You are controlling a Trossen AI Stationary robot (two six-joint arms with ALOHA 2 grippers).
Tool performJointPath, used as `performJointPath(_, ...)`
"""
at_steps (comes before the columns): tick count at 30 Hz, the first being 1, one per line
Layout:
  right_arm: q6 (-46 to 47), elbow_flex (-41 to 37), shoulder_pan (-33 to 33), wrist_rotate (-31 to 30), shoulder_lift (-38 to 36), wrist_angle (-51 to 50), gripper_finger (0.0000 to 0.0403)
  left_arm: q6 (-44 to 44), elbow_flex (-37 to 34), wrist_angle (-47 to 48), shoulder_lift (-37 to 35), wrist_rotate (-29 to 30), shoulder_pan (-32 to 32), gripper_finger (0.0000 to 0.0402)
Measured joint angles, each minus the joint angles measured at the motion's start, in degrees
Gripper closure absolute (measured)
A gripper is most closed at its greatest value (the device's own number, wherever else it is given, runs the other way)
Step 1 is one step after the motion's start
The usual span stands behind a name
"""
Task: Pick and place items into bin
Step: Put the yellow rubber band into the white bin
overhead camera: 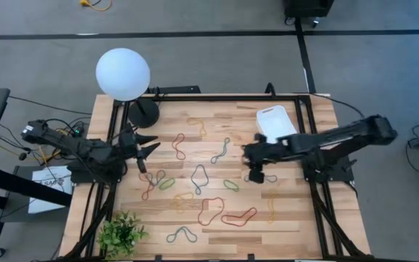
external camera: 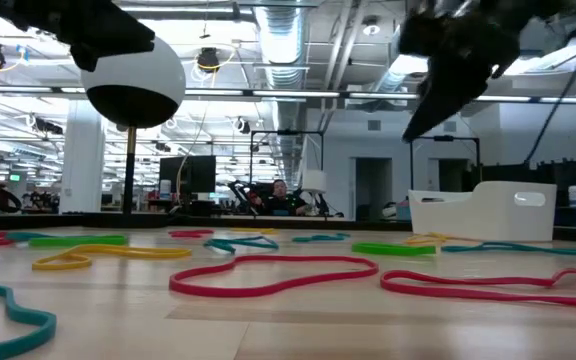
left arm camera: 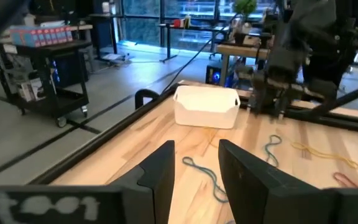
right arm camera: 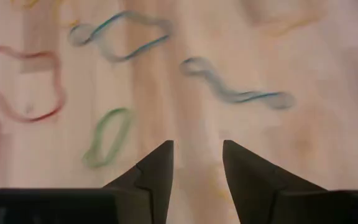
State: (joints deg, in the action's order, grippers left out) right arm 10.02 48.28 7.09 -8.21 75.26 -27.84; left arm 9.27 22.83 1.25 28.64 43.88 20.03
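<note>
Many floppy rubber bands (overhead camera: 198,177) sprawl across your wood table (overhead camera: 297,218); right gripper (overhead camera: 256,177) and left gripper (overhead camera: 148,148) jaws apart, empty; white bin (overhead camera: 276,121) far right.

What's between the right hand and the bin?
A yellow-orange band. In the high view the right hand is just in front of the bin, with the band partly hidden between them.

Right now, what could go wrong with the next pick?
1. Rubber bands lie close and overlapping, so the right end effector may snag two together.
2. They are thin and flat on the table; the open fingers could close on nothing.
3. The bin is small, so a floppy band might drape over its rim.
</note>
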Motion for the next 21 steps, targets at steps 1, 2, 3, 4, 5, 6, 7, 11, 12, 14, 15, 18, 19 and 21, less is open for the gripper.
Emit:
performJointPath(1,0.0,0.7,-0.5,2.2,2.4,-0.1,0.0275,0.2,0.0,0.0,0.5,0.0,0.0,0.0288)
performJointPath(2,0.0,1.5,-0.9,3.5,4.9,-0.6,0.0277,0.2,0.0,-0.2,1.2,0.0,0.0,0.0288)
performJointPath(3,0.0,2.2,-1.2,3.8,7.3,-0.7,0.0279,0.1,0.0,-0.7,1.7,0.0,0.0,0.0288)
performJointPath(4,0.0,2.9,-1.5,3.8,9.5,-0.9,0.0281,-0.4,0.0,-1.0,2.0,0.0,0.0,0.0288)
performJointPath(5,0.0,3.6,-1.9,3.8,11.5,-1.4,0.0283,-1.2,0.0,-1.6,2.3,0.0,0.0,0.0288)
performJointPath(6,0.0,4.4,-2.3,3.8,13.4,-2.4,0.0284,-1.8,0.0,-2.6,2.5,0.0,0.0,0.0288)
performJointPath(7,0.0,5.2,-2.6,3.8,15.3,-3.5,0.0285,-2.2,0.0,-3.1,2.6,0.0,0.0,0.0288)
performJointPath(11,0.5,8.9,-4.2,3.8,21.7,-9.7,0.0285,-2.7,0.0,-3.9,2.3,0.1,0.0,0.0288)
performJointPath(12,0.5,10.0,-4.6,3.8,23.1,-11.0,0.0284,-2.7,0.0,-3.9,2.3,0.1,0.0,0.0288)
performJointPath(14,0.5,11.9,-5.3,3.8,25.3,-13.8,0.0284,-3.1,0.0,-3.8,2.4,0.1,0.0,0.0288)
performJointPath(15,0.3,12.9,-5.7,3.8,26.4,-15.5,0.0285,-3.5,0.0,-3.9,2.3,0.1,0.0,0.0288)
performJointPath(18,0.1,15.2,-7.0,3.8,28.7,-18.7,0.0285,-4.4,0.0,-4.4,2.4,0.1,0.0,0.0288)
performJointPath(19,0.0,15.7,-7.4,3.8,29.4,-19.4,0.0285,-4.5,0.0,-4.6,2.5,0.1,0.0,0.0288)
performJointPath(21,-0.8,16.0,-8.0,3.7,30.6,-20.0,0.0285,-4.5,0.0,-4.7,2.5,0.0,0.0,0.0288)
